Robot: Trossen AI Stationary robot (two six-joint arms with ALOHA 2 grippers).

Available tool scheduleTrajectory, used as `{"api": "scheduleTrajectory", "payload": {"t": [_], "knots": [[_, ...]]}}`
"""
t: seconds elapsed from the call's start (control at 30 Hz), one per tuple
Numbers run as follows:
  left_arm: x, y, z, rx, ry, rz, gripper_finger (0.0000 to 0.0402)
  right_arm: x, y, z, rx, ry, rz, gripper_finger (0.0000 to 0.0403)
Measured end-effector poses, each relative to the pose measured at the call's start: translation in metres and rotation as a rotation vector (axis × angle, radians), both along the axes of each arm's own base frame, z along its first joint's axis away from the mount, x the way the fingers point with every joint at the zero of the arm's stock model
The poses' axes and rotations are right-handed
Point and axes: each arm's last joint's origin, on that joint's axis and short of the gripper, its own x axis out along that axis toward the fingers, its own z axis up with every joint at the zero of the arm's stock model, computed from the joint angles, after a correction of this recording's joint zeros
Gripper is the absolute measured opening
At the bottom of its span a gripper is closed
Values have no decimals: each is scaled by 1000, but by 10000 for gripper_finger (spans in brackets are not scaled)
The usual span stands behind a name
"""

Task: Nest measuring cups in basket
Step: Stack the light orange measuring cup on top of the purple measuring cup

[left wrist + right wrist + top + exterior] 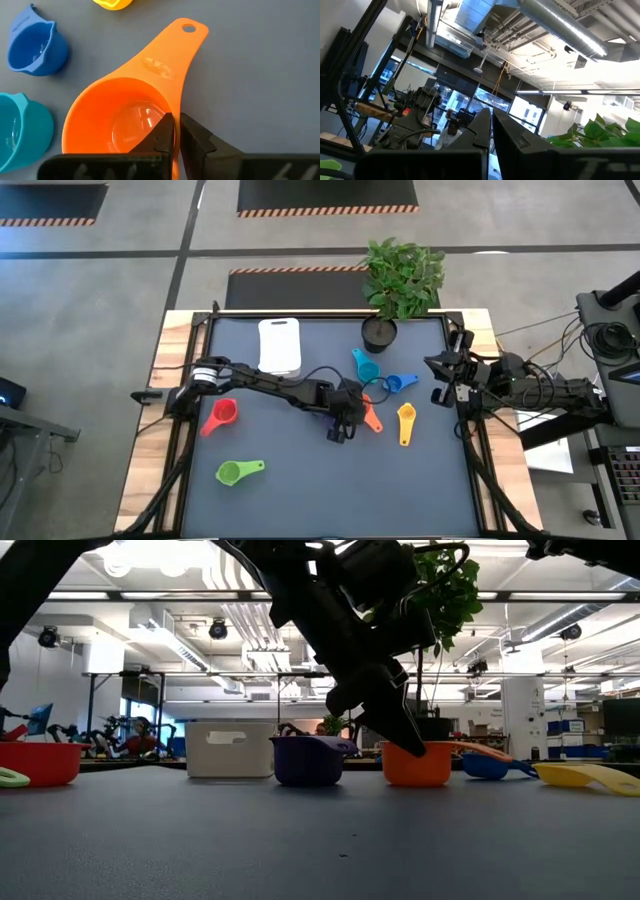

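The orange measuring cup (130,100) stands on the dark mat at mid-table, and my left gripper (176,117) is shut on its wall. Close by are the teal cup (365,367), the blue cup (400,383) and the yellow cup (405,423). The purple cup (308,760) stands beside the orange one, mostly hidden under my left arm in the high view. The red cup (220,417) and the green cup (238,471) lie toward the table's left. The white basket (280,345) sits near the far edge. My right gripper (437,370) waits, shut, raised at the table's right edge. My left gripper pinches the orange cup's bowl wall (176,150) at the rim, beside the base of the handle. One finger (162,132) is inside the bowl and the other (195,137) outside. The fingers slant down from above. The cup's base rests on the mat, upright.
A black plant pot (380,332) with a leafy plant stands at the far edge, right of the basket. A black cable loops from my left arm above the mat. Open mat lies along the near edge and between the red cup and my left gripper.
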Motion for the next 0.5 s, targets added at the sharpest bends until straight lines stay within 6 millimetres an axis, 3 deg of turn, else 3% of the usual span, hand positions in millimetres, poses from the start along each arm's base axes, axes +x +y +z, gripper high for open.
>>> {"api": "scheduleTrajectory", "payload": {"t": [0.3,0.5], "knots": [[0,0,6,24,-15,-42,1,0,-1,-1,13,4,-14,9],[-7,-4,37,11,-68,-93,1,0,-1,-1,9,4,-16,9]]}}
